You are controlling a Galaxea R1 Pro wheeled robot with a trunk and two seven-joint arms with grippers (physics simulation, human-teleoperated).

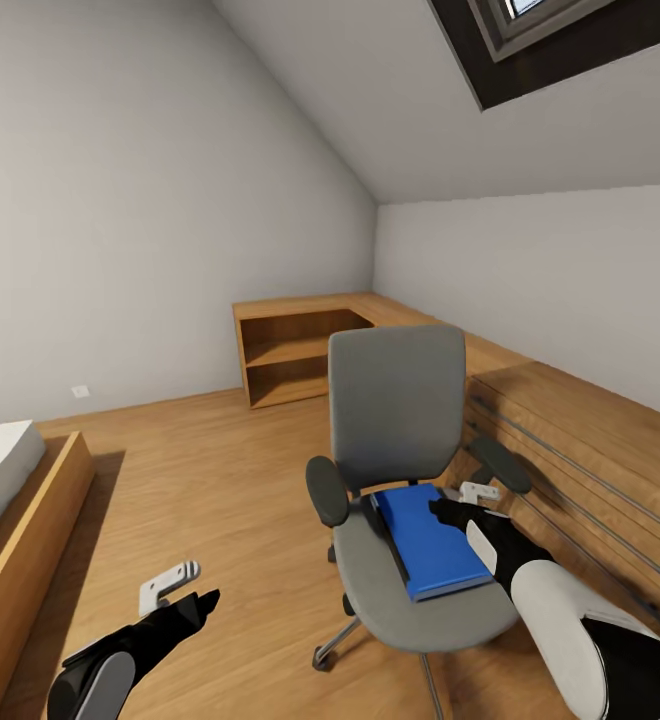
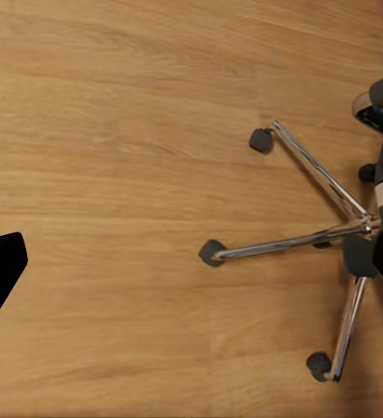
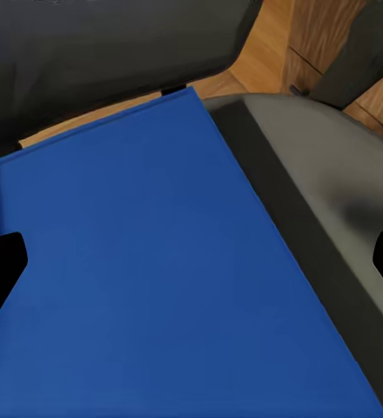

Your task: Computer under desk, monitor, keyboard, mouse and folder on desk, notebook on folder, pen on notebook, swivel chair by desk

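Note:
The grey swivel chair point(image 1: 395, 400) stands mid-room on the plank floor of the bedroom. The bright blue folder point(image 1: 430, 545) lies flat on its seat. My right gripper point(image 1: 462, 502) hovers open just over the folder's far right corner, beside the right armrest. In the right wrist view the folder point(image 3: 157, 261) spreads under the gripper point(image 3: 191, 261), with the grey seat point(image 3: 313, 174) beside it and nothing between the fingers. My left gripper point(image 1: 185, 590) hangs open over bare floor to the left of the chair. The left wrist view looks down on the chair's chrome base point(image 2: 331, 235).
Low light-wood cabinets point(image 1: 570, 430) run along the right wall close behind the chair. An open wooden shelf unit point(image 1: 290, 360) fills the far corner. A bed in a wooden frame point(image 1: 20, 520) sits at the left. A skylight point(image 1: 530, 30) is set in the sloped ceiling.

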